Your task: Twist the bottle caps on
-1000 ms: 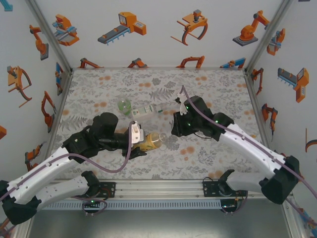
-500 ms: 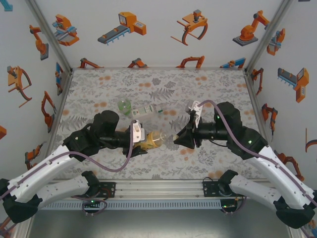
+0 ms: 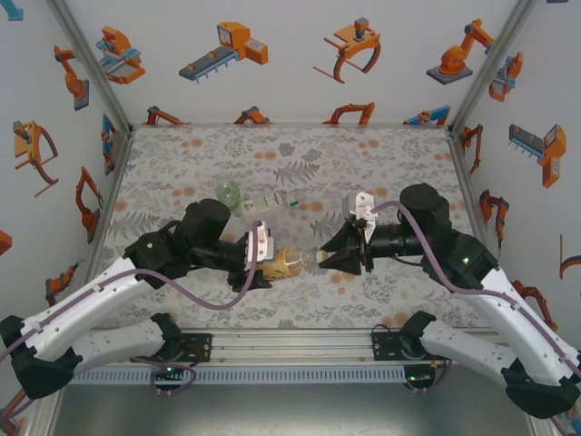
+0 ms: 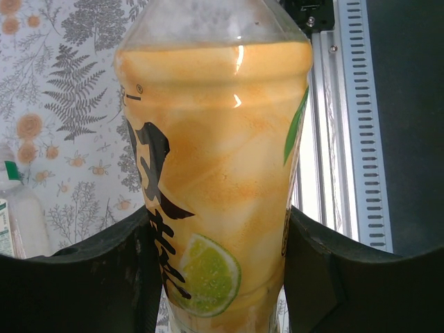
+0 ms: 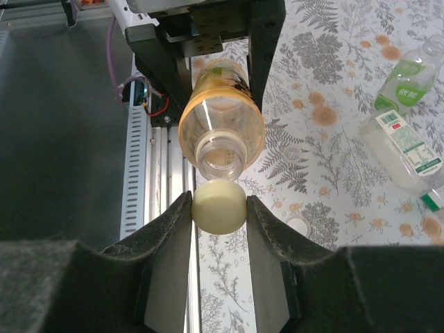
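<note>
Pale cap (image 5: pixel 219 206) closer to amber bottle (image 5: pixel 220 114)

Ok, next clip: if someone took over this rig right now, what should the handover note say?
Left gripper: shut on the amber bottle, held on its side, open mouth toward the right arm.
Right gripper: shut on a pale cap, right at the mouth, slightly off centre, not threaded.
On the table: clear bottle, green bottle, two loose caps.
Done: no cap visibly screwed on.
Left: line up and twist on this cap, then do the other bottles; I cannot tell whether they are capped.
</note>
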